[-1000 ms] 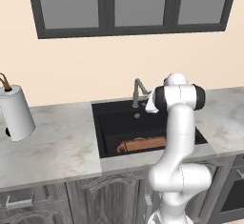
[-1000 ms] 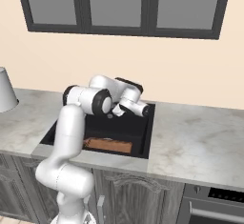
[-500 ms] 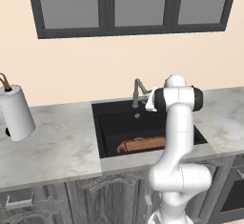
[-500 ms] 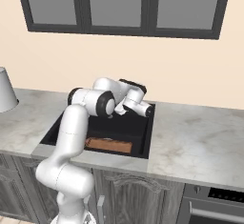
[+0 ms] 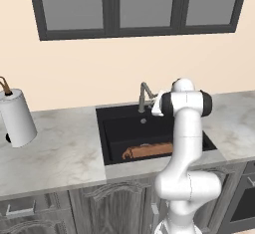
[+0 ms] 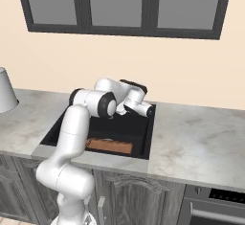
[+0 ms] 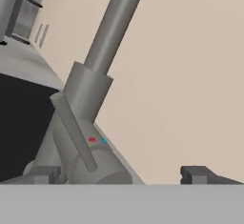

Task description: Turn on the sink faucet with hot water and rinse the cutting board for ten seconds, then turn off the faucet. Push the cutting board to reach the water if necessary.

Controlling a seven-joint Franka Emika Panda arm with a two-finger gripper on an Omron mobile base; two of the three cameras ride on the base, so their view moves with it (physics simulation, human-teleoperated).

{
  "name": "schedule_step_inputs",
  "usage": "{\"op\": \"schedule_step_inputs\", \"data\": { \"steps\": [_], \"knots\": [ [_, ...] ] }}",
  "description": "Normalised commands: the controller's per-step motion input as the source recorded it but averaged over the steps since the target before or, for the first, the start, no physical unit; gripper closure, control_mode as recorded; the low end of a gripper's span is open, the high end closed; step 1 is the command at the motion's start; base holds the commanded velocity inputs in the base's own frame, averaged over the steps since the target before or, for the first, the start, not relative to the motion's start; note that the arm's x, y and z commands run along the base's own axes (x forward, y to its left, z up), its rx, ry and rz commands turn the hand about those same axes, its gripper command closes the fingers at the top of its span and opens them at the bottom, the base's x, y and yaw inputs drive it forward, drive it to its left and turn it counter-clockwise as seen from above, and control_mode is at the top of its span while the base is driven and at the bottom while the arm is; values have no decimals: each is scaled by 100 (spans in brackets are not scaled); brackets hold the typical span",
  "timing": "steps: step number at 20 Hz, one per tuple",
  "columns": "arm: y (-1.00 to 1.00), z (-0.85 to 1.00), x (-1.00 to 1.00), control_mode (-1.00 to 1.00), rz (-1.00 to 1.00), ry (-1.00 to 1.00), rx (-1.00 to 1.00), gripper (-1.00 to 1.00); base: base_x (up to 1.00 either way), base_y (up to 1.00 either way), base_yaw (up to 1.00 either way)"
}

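With fingers spread wide, the gripper sits just beside the sink faucet, while the cutting board lies in the sink.

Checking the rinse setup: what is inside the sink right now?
The cutting board lies flat on the sink floor near the front wall, drain behind it. No water runs. The arm covers the basin's right part.

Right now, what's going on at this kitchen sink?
The robot arm has its gripper up close to the sink faucet, fingers spread either side of its base by the small lever. No stream runs from the spout. The cutting board lies flat in the black sink, near the front wall.
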Motion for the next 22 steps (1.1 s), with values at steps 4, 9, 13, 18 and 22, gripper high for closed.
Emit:
{"op": "schedule_step_inputs", "data": {
  "steps": [4, 9, 13, 18, 22],
  "knots": [
    [12, 0, 31, -100, 0, 0, 0, -100, 0, 0, 0],
    [8, 0, 29, -100, -5, 0, 1, -100, 0, 0, 0],
    [0, 23, 19, -100, -12, 0, 13, -100, 0, 0, 0],
    [0, 48, 1, -100, -12, 1, 28, -100, 0, 0, 0],
    [0, 49, 0, -100, -10, 1, 38, -100, 0, 0, 0]
  ]
}}
